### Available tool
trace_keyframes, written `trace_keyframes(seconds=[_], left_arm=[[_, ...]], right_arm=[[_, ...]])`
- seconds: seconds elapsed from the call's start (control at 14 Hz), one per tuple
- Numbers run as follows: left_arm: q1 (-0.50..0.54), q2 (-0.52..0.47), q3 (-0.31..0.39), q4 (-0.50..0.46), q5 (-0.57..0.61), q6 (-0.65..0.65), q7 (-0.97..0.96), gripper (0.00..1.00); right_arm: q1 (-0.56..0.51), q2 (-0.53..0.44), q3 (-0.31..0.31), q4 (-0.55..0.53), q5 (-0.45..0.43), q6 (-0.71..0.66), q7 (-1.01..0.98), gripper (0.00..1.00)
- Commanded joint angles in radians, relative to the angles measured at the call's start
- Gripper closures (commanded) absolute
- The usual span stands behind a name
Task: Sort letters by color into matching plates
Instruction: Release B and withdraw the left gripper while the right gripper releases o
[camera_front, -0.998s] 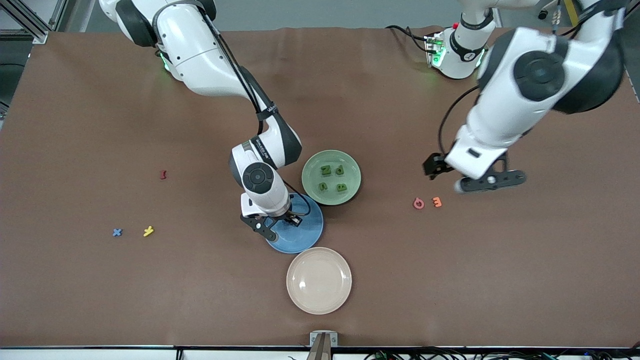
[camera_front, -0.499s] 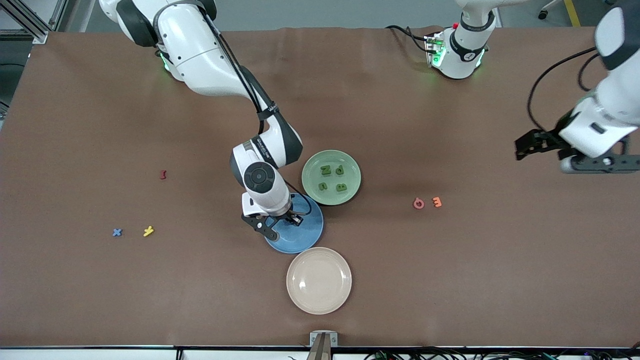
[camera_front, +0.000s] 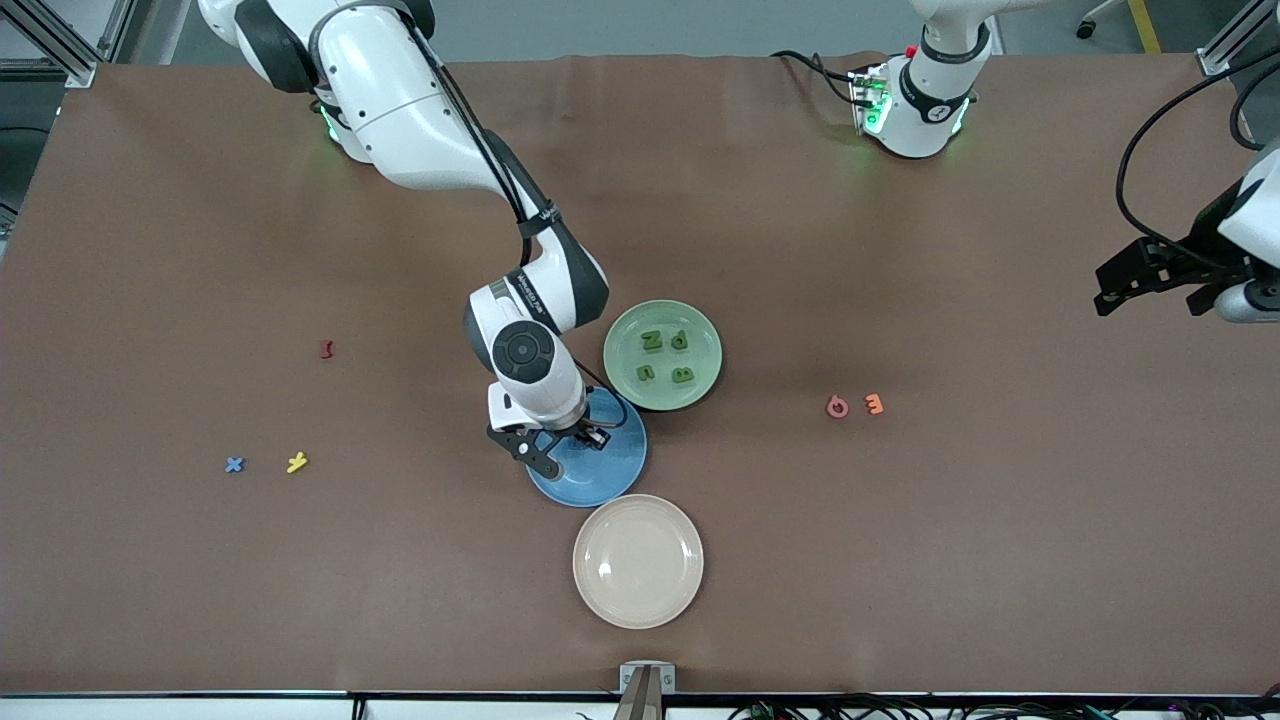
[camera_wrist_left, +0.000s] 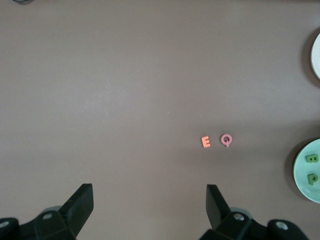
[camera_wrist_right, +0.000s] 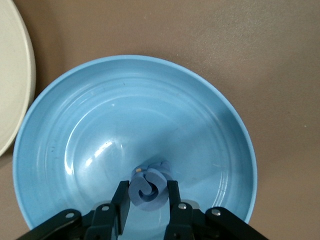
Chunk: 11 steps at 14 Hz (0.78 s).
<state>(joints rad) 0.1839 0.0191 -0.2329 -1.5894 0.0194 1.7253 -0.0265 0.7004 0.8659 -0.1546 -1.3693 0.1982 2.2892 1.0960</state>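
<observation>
My right gripper (camera_front: 566, 448) is low over the middle of the blue plate (camera_front: 612, 472) and shut on a curled blue letter (camera_wrist_right: 148, 190). In the right wrist view its fingers (camera_wrist_right: 121, 200) press the letter's two sides, with the blue plate (camera_wrist_right: 100, 125) below. The pale green plate (camera_front: 662, 311) holds four green letters (camera_front: 651, 340). A blue X letter (camera_front: 234, 464) lies on the table toward the right arm's end. My left gripper (camera_front: 1250, 298) is open and empty (camera_wrist_left: 150, 205), high over bare table at the left arm's end.
A cream plate (camera_front: 638, 560) sits nearer the front camera than the blue plate, almost touching it. A yellow piece (camera_front: 297, 462) lies beside the blue X, with a red piece (camera_front: 325, 349) farther back. A pink Q (camera_front: 837, 407) and an orange E (camera_front: 874, 404) lie toward the left arm's end.
My left arm has swung away from the pink and orange pieces toward its own end of the table. My right gripper stays over the blue plate, shifted only slightly.
</observation>
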Motion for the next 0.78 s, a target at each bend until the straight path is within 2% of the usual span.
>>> trace_keyframes(seconds=[0.0, 0.07, 0.14, 0.21, 0.29, 0.71], left_arm=[[0.003, 0.024, 0.001, 0.042, -0.010, -0.006, 0.011, 0.01], [0.003, 0.039, 0.001, 0.070, -0.009, -0.007, 0.010, 0.01], [0.005, 0.050, 0.001, 0.092, -0.010, -0.009, 0.008, 0.00], [0.003, 0.050, 0.001, 0.095, -0.009, -0.009, 0.004, 0.00], [0.002, 0.051, 0.001, 0.097, -0.003, -0.009, 0.002, 0.00], [-0.004, 0.047, 0.000, 0.098, -0.009, -0.009, -0.009, 0.00]], right_arm=[[0.005, 0.004, -0.006, 0.013, 0.018, -0.002, 0.012, 0.74], [0.004, 0.004, -0.006, 0.013, 0.018, 0.000, 0.010, 0.69], [0.005, 0.004, -0.006, 0.013, 0.018, -0.002, 0.007, 0.47], [0.005, 0.004, -0.006, 0.013, 0.015, 0.000, 0.007, 0.06], [0.007, 0.004, -0.006, 0.013, 0.010, -0.002, 0.004, 0.00], [-0.007, -0.007, -0.008, 0.022, 0.009, -0.014, -0.005, 0.00]])
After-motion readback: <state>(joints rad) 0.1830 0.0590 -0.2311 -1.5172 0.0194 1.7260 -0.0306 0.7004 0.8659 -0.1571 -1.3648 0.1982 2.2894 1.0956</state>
